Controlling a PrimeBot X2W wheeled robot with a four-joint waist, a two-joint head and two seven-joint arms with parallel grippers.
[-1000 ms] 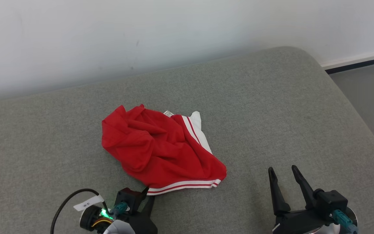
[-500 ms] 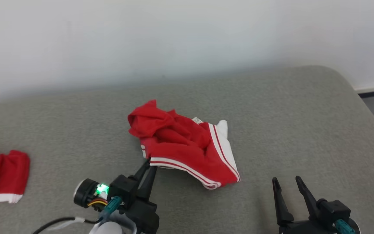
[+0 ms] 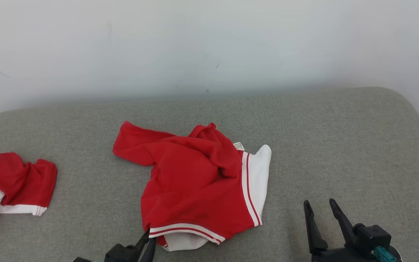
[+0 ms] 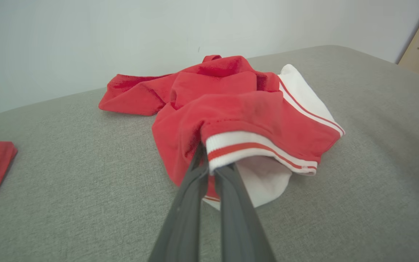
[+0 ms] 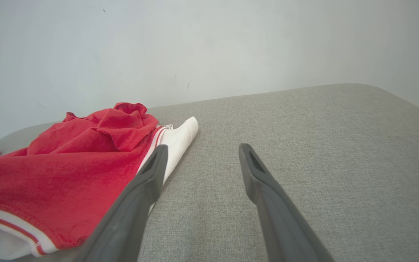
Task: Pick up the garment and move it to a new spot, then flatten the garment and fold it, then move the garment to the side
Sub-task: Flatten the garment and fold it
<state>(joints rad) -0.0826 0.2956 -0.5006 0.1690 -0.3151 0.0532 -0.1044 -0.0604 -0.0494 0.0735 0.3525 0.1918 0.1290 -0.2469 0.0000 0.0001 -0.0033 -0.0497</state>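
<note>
Unfurled from its earlier crumpled heap, the garment (image 3: 195, 182) lay mid-cushion (image 3: 340, 145), its striped hem clamped in the left claw (image 3: 148, 238) at the near edge. The right claw (image 3: 318, 202) hovered to its right, fingers apart, holding nothing. Another red cloth (image 3: 13, 182) lay well apart at left.

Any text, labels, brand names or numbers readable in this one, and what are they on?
White tag sewn into the red-and-white garment: dark marks on it, too small to read.
No other words, numbers or signs can be read.
</note>
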